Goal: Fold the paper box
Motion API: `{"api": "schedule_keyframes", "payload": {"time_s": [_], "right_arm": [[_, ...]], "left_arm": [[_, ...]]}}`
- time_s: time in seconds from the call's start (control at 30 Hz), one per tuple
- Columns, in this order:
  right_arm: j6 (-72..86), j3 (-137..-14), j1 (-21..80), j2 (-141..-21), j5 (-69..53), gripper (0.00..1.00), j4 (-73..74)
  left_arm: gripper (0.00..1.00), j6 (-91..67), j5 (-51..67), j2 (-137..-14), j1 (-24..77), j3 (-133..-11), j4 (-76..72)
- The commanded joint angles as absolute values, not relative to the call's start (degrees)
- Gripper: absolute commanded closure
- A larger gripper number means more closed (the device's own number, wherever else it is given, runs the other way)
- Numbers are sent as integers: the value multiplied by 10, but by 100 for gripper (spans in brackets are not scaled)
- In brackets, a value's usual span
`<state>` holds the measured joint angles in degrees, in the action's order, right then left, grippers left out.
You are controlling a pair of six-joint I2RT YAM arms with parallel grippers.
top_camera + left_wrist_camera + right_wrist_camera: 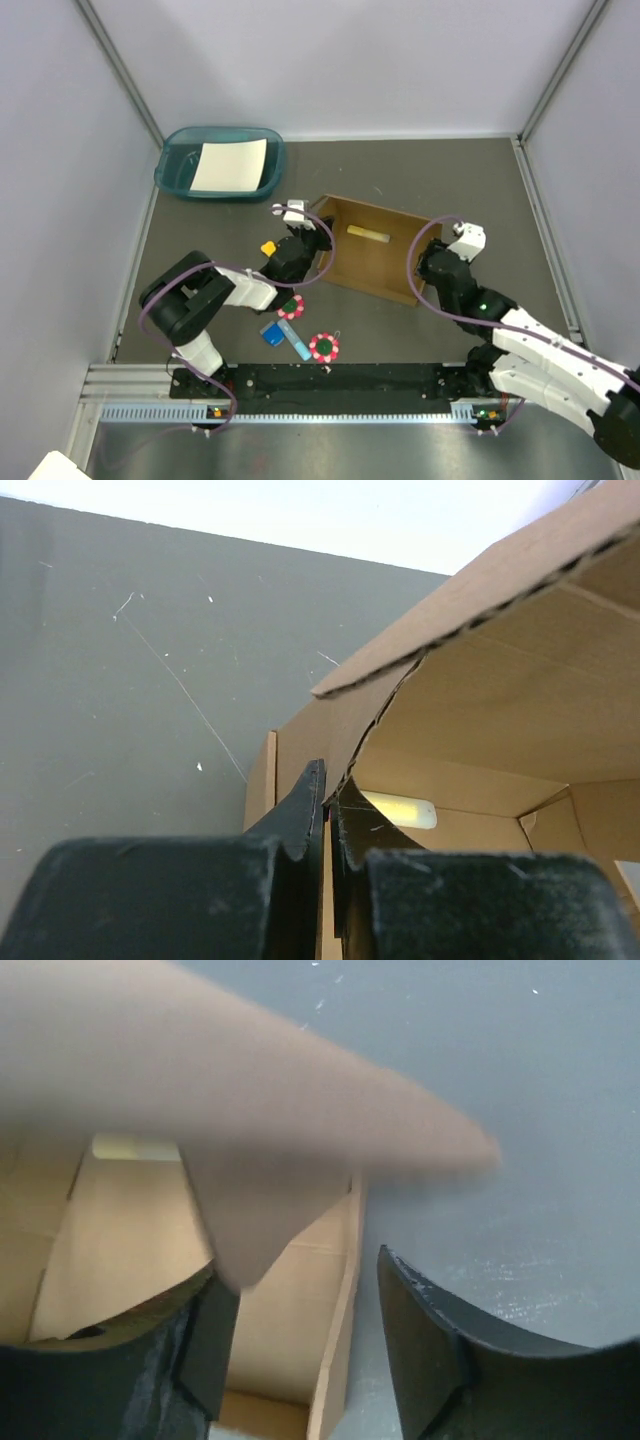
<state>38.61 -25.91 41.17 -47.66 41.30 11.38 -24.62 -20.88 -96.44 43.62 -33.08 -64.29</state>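
Left jaws pinch a wall of the brown corrugated cardboard paper box (385, 265), right jaws apart; we judge it light, crushable, best gripped at edges.

The left arm (215, 290) is folded at the elbow and reached to the right; the left gripper (328, 785) is clamped on a box (500, 710) wall. The right arm (520, 335) is extended far and left; the right gripper (300, 1280) is held with jaws apart, astride a wall.

Two black-and-white arms (245, 292), looping purple cables (412, 260), matte black gripper fingers (300, 815)
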Motion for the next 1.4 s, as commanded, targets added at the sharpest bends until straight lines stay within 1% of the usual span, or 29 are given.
{"api": "schedule_keyframes", "payload": {"time_s": [0.0,0.1,0.27,0.33,0.37,0.47,0.57,0.67,0.7,0.8,0.93,1.03,1.07,1.17,1.23,1.37], "right_arm": [[345,-276,418,-395,369,40,157],[316,-291,419,-351,355,36,177],[270,-314,418,-256,314,34,201],[244,-319,418,-230,282,33,186],[220,-322,418,-197,255,33,172],[183,-341,419,-144,227,33,149],[164,-381,418,-138,232,33,140],[157,-438,418,-191,247,33,128],[156,-454,418,-231,251,34,128],[144,-512,418,-299,272,34,118],[115,-599,418,-464,270,34,124],[105,-627,418,-537,248,34,129],[107,-628,419,-573,244,34,129],[126,-609,419,-610,225,34,128],[140,-577,418,-615,212,35,125],[174,-506,419,-603,206,36,101]], "left_arm": [[100,-207,-248,-972,450,-315,-588],[100,-200,-261,-974,452,-315,-587],[100,-198,-276,-982,454,-315,-587],[100,-198,-280,-983,455,-315,-588],[100,-197,-282,-984,456,-316,-587],[100,-192,-287,-984,458,-315,-587],[100,-190,-288,-982,459,-313,-587],[100,-187,-288,-972,461,-309,-585],[100,-185,-289,-971,462,-306,-587],[100,-179,-290,-966,463,-300,-588],[99,-178,-287,-959,466,-294,-587],[97,-175,-288,-950,469,-286,-585],[96,-172,-287,-943,472,-284,-585],[94,-166,-285,-922,475,-275,-575],[90,-161,-285,-906,479,-265,-553],[85,-181,-309,-824,497,-246,-480]]}}
